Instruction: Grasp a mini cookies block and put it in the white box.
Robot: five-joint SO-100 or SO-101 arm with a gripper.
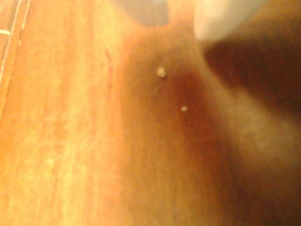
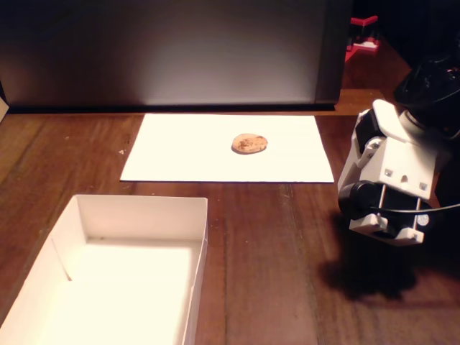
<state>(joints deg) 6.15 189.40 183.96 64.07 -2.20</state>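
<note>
The large rectangular white cardboard box [image 2: 108, 287] with low thin walls and no lid lies nearest the camera in the fixed view, at the lower left, standing open on the dark brown wooden bench [image 2: 273, 273]. Beyond it, well apart, a flat white paper sheet [image 2: 187, 147] lies on the bench, and on that sheet, right of its middle, rests the small round tan-golden cookie [image 2: 249, 143] with dark specks, lying flat and touched by nothing. Behind the sheet stands a broad grey upright panel [image 2: 165, 50]. At the right edge of the fixed view the white-and-black robot arm [image 2: 392, 180] hangs over the bench, clear of sheet, cookie and box, with its shadow on the wood beneath. The jaws cannot be made out there. In the wrist view the picture is blurred: reddish-orange wood grain fills it, with two tiny pale crumbs [image 1: 161, 72] near the middle, and a dark shape and a pale shape at the top edge; whether the jaws are apart or together I cannot tell.
</note>
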